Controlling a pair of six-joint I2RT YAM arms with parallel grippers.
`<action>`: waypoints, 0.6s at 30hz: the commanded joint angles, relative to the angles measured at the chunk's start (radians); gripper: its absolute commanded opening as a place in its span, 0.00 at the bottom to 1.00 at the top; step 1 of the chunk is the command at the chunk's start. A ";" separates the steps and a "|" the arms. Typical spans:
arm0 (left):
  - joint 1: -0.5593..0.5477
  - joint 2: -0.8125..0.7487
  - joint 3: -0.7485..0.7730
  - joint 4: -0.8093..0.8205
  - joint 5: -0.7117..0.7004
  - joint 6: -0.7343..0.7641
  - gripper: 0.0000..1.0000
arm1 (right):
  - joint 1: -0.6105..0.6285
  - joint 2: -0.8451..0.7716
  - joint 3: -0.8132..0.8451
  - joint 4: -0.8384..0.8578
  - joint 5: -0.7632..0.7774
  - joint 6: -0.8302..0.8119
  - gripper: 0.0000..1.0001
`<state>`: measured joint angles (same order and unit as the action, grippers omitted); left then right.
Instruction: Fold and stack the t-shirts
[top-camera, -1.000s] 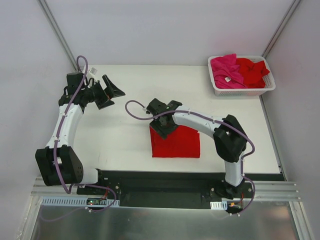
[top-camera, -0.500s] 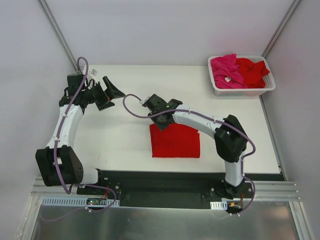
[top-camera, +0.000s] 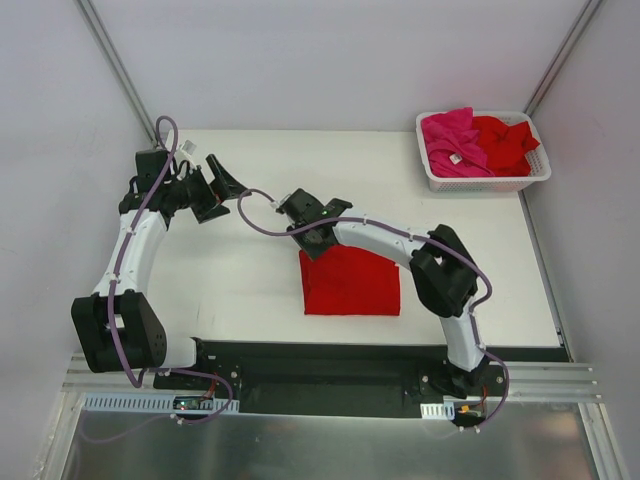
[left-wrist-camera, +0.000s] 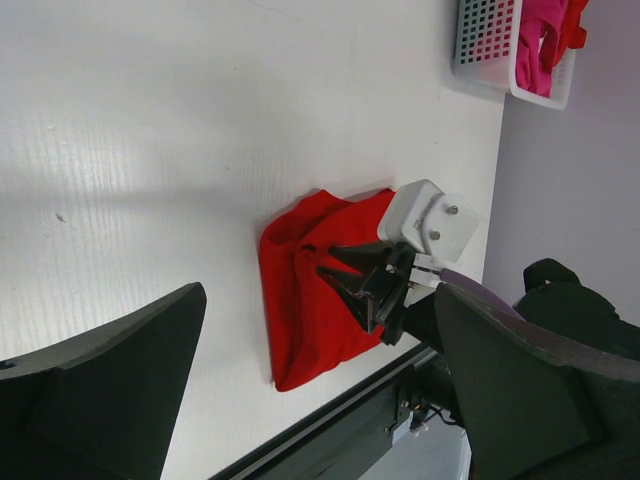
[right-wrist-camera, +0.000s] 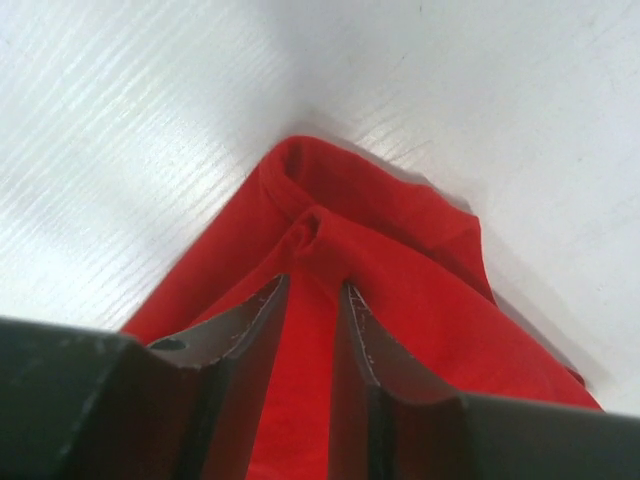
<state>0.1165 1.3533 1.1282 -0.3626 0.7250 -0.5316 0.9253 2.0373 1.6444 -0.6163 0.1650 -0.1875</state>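
The right gripper (right-wrist-camera: 310, 290) stood narrow, just above a raised ridge of cloth at the far left corner of the folded red t-shirt (top-camera: 355, 285), which lay flat on the table (top-camera: 230, 270) near the arms' bases. The left gripper (top-camera: 232, 198) hung wide apart, empty, to the left.

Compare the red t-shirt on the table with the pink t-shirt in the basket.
The red t-shirt is folded into a flat rectangle, while the pink t-shirt is crumpled. The red t-shirt lies on the table, and the pink t-shirt sits in the basket. The right gripper is over a corner of the red t-shirt, but no gripper is near the pink t-shirt. Both are soft cloth.
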 joint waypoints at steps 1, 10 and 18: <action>-0.009 -0.033 -0.022 0.020 0.017 0.025 0.99 | -0.005 0.023 0.063 0.027 -0.035 0.020 0.30; -0.009 -0.042 -0.045 0.010 0.022 0.039 0.99 | -0.020 0.101 0.146 0.033 -0.074 0.028 0.34; -0.009 -0.037 -0.045 -0.010 0.030 0.055 0.99 | -0.029 0.126 0.121 0.056 -0.094 0.022 0.39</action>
<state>0.1165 1.3518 1.0840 -0.3645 0.7265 -0.5091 0.9005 2.1559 1.7485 -0.5842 0.0959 -0.1745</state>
